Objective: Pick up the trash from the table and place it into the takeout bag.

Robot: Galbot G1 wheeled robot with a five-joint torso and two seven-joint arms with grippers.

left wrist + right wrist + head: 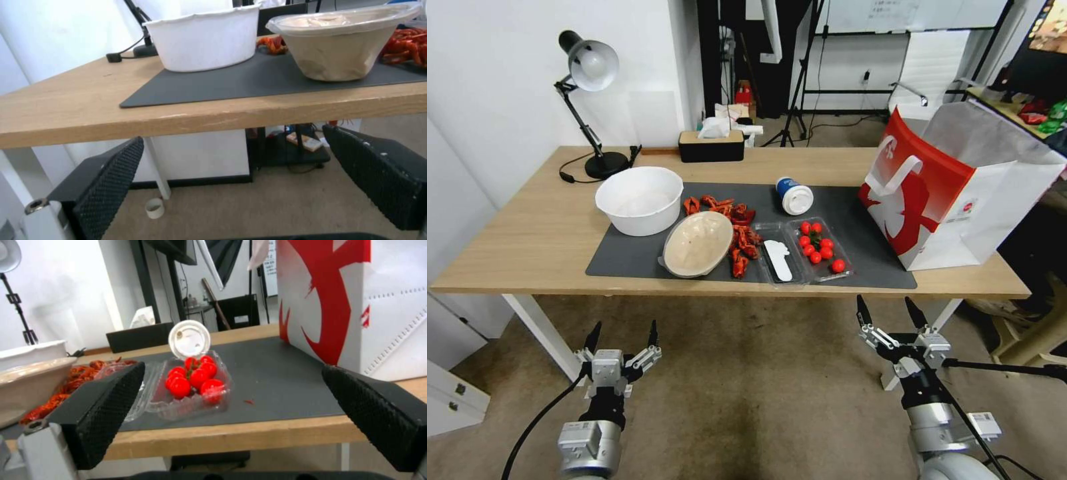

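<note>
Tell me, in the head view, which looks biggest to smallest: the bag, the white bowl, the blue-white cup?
1. The bag, biggest by far.
2. The white bowl.
3. The blue-white cup, lying on its side, smallest.

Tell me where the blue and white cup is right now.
In the head view the blue-white cup lies on its side at the back of the dark grey mat, behind the clear tomato tray and left of the takeout bag.

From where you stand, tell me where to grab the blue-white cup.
The blue-white cup lies on its side on the mat, lidded end toward you. Probably best gripped across its round body from above with the right end effector, fingers straddling the sides, since the lid looks too wide.
</note>
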